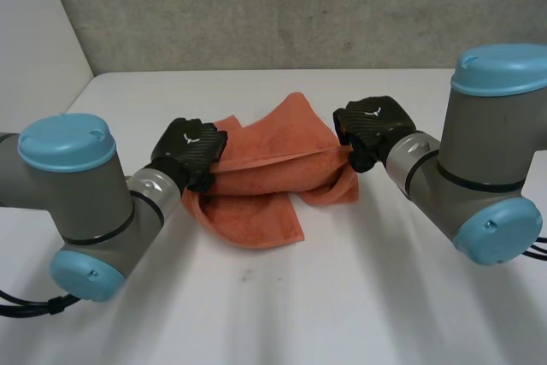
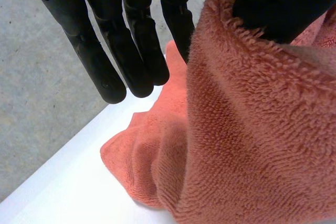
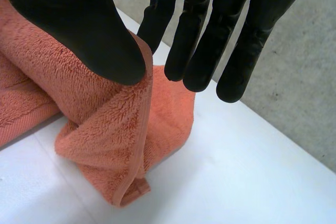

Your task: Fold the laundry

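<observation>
Left hand (image 2: 105, 51) is pinching the towel's (image 1: 256, 203) left edge between thumb and finger; right hand (image 3: 247, 35) is pinching its right edge, holding it partly raised over mid-table (image 1: 359, 297).

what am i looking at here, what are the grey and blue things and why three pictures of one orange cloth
This is a robot at a white table. The grey tubes with light-blue caps are its left arm and right arm, and each ends in a black robot hand. The wide picture comes from a camera between and behind the arms, looking down. In it, the left robot hand and the right robot hand are at opposite ends of an orange towel, which lies crumpled on the table. The two close pictures come from cameras on the wrists, each looking along its own palm. In each, the towel's edge is pinched between the thumb and straight fingers, so both hands hold it. It is not yet neatly folded.
</observation>
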